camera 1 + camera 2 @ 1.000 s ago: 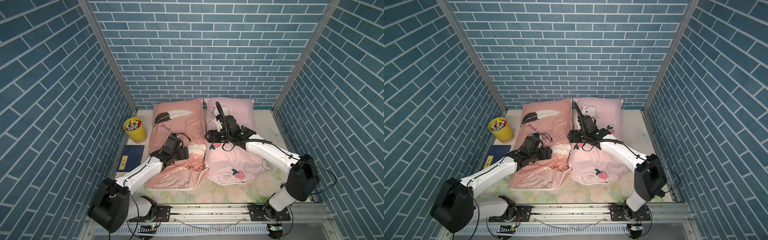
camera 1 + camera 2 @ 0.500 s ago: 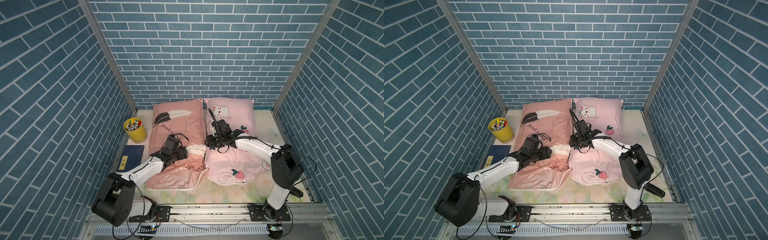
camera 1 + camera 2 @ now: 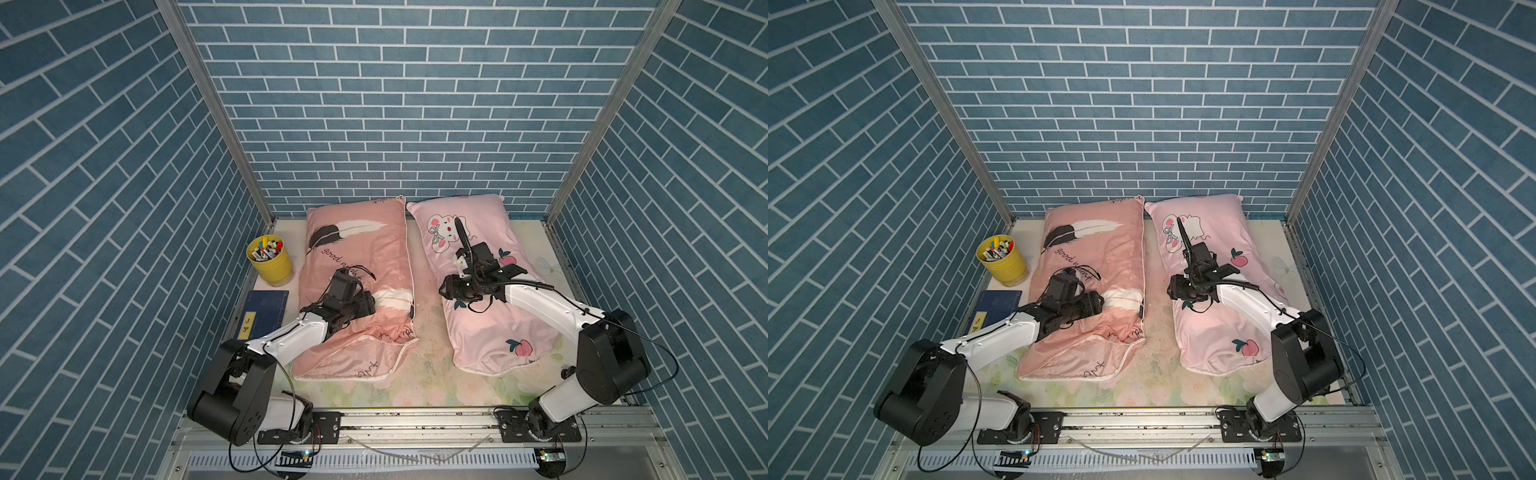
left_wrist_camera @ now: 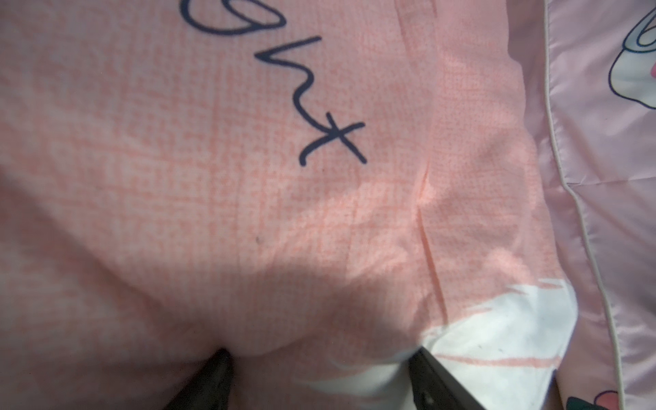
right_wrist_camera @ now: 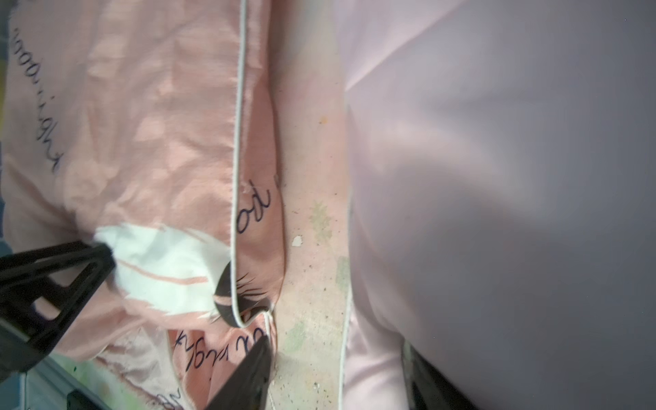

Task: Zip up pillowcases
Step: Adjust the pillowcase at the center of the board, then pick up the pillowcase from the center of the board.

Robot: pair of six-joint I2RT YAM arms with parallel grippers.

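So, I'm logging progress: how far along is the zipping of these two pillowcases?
Done: nothing visibly zipped. In hand: the left gripper presses open-jawed on the salmon pillowcase; the right gripper hangs open over the gap beside it. To do: the salmon one's near end lies slack and folded; the light-pink pillowcase shows no zip.

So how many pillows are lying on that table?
2. The salmon-pink pillowcase with feathers lies next to the yellow cup. The light-pink pillowcase with the bunny lies beside it, on the side away from the cup. No others seem hidden.
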